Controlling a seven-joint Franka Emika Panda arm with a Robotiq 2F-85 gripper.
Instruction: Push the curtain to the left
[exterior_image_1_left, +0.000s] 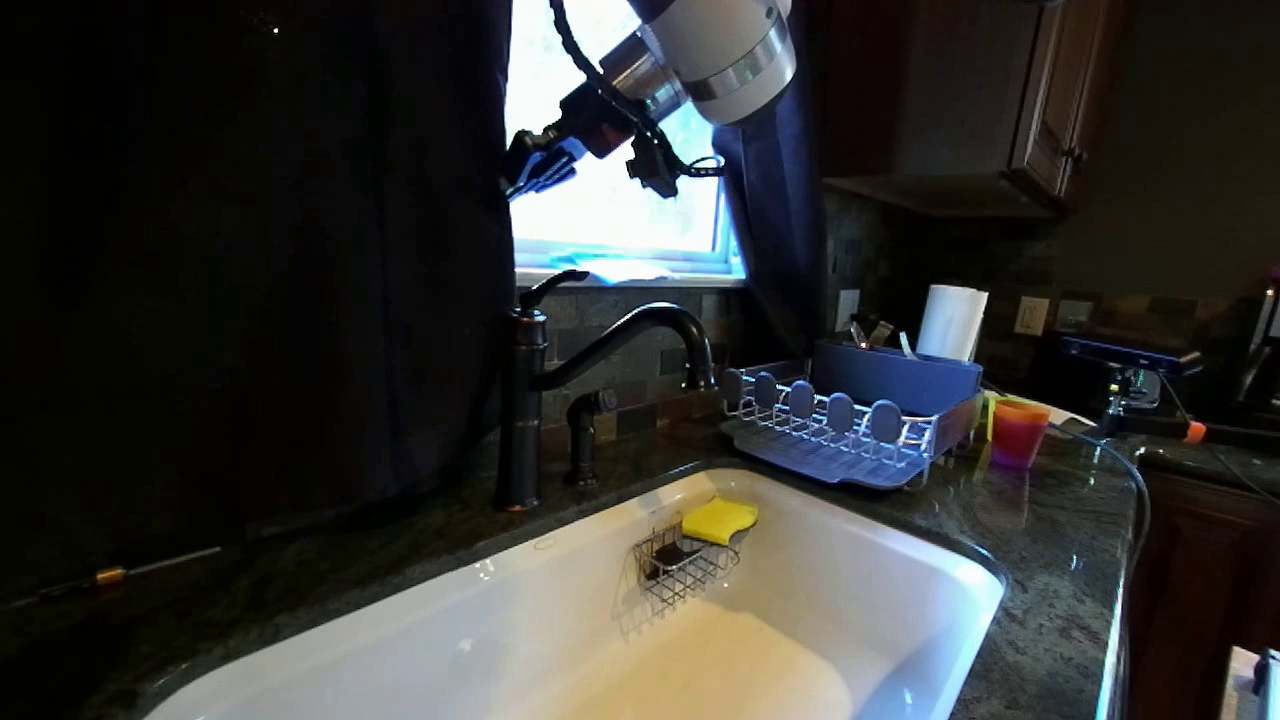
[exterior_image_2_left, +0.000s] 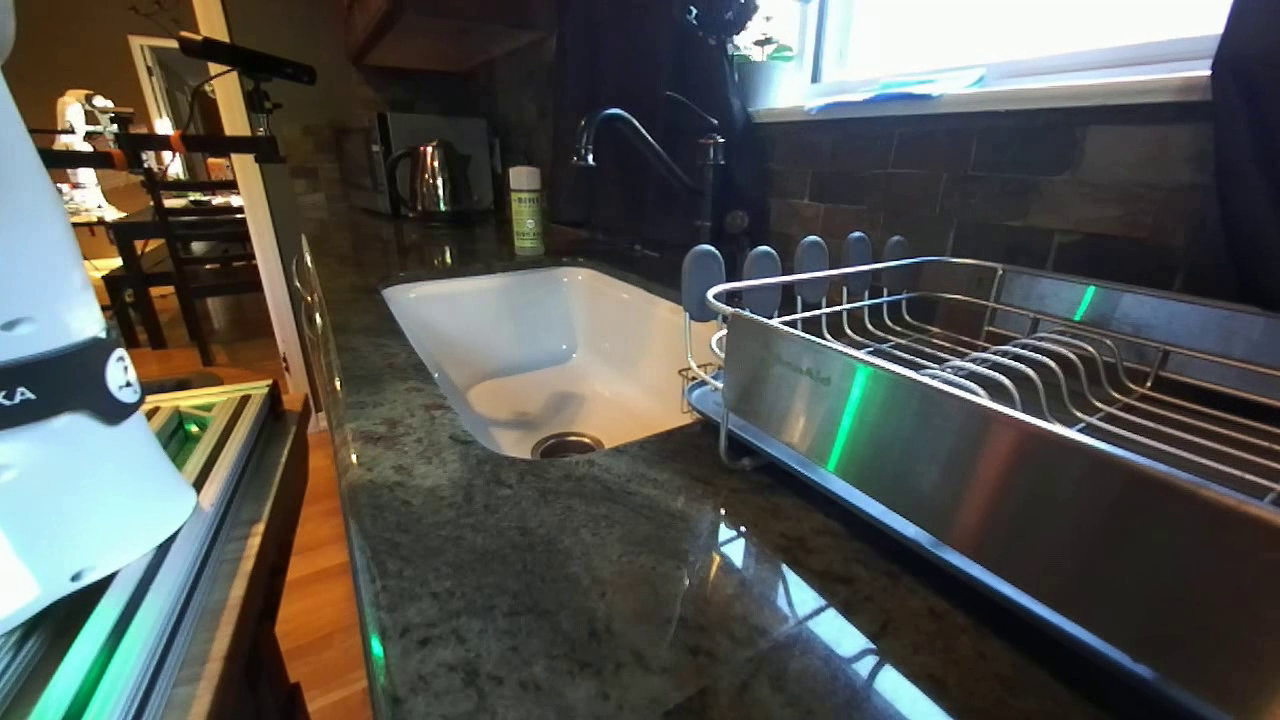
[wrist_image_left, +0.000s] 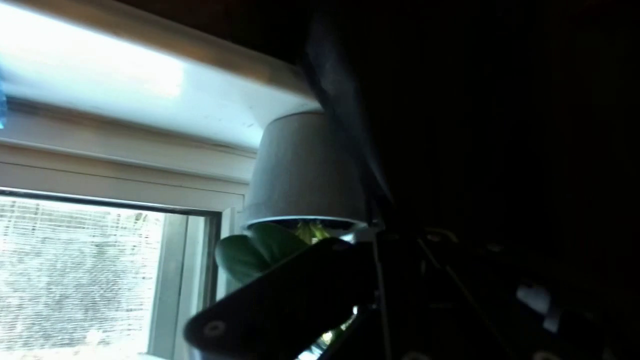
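Note:
The very dark curtain (exterior_image_1_left: 250, 250) hangs as a wide drape on the left in an exterior view, its right edge along the window. It also shows behind the faucet in an exterior view (exterior_image_2_left: 625, 120). My gripper (exterior_image_1_left: 512, 185) reaches down from the upper right with its fingertips at the curtain's window-side edge. In the wrist view the gripper (wrist_image_left: 378, 237) looks closed, and the curtain (wrist_image_left: 475, 100) fills the dark right side, with a fold running down to the fingertips. It is too dark to tell whether fabric is between the fingers.
A potted plant (wrist_image_left: 305, 170) stands on the sill close to my fingers, upside down in the wrist view. The faucet (exterior_image_1_left: 520, 400) stands below, beside the white sink (exterior_image_1_left: 900, 560). A dish rack (exterior_image_1_left: 850, 430) and a narrower dark blue curtain strip (exterior_image_1_left: 775, 210) are on the right.

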